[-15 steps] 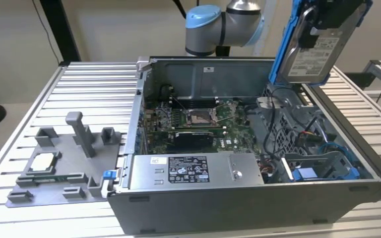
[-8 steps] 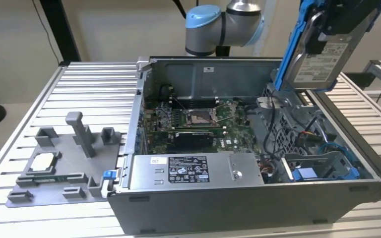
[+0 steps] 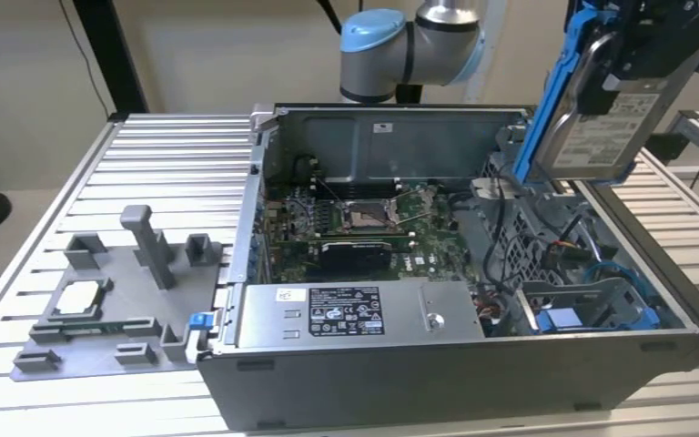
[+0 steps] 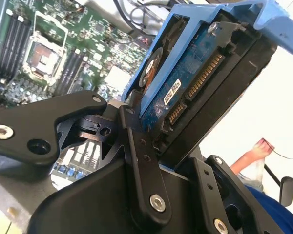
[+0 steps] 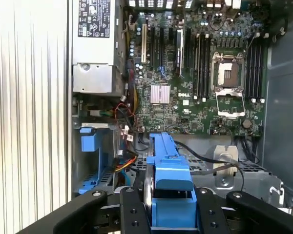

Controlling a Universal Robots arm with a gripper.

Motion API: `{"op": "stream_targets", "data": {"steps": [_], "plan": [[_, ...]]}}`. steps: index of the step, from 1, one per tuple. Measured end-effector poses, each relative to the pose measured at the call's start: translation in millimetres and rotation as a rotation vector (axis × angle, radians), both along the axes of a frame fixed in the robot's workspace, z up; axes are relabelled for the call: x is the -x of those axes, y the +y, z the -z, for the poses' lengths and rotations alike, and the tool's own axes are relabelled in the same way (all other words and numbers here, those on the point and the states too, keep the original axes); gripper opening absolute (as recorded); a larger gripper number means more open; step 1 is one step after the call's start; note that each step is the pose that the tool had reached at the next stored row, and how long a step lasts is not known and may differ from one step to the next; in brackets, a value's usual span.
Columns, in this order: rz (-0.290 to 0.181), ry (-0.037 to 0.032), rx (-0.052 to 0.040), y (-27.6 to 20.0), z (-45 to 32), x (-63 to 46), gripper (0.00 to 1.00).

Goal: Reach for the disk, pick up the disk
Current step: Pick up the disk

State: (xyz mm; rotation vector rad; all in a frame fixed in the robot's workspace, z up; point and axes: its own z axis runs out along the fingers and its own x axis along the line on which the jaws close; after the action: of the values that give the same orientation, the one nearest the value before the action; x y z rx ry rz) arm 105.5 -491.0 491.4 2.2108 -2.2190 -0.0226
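1. The gripper (image 3: 623,68), black and on the arm's end, holds the disk (image 3: 595,137), a silver metal rectangular hard drive with a white printed label and blue plastic rails, well above the open grey computer case (image 3: 447,382) at the exterior view's right.
2. Its jaws are pinched on the disk: in the second wrist view the black fingers (image 4: 136,141) press against the drive's flat faces, near the end that carries the gold connector strip; the first wrist view shows the blue rail (image 5: 168,165) clamped between them.
3. The disk hangs tilted, label face toward the exterior camera, clear of the case's drive bay (image 3: 592,305).
4. Below it lie the green motherboard (image 5: 195,73), loose cables (image 5: 124,117) and the silver power supply box (image 3: 356,314).
5. Risk, as I judge it: the hold sits toward one end, so the drive's weight could pivot it in the fingers; a slip would drop it onto the board or cables.
6. A swing could also knock the raised rail against the case wall.
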Motion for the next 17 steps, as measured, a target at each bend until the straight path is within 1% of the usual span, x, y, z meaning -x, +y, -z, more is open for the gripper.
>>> {"op": "stream_targets", "data": {"steps": [9,15,17], "plan": [[0.0,0.0,-0.0002,-34.5,0.3,0.0,0.0],[0.0,0.0,-0.0004,-55.1,0.6,0.1,0.0],[0.0,0.0,-0.0005,-62.9,0.8,0.8,0.0]]}}
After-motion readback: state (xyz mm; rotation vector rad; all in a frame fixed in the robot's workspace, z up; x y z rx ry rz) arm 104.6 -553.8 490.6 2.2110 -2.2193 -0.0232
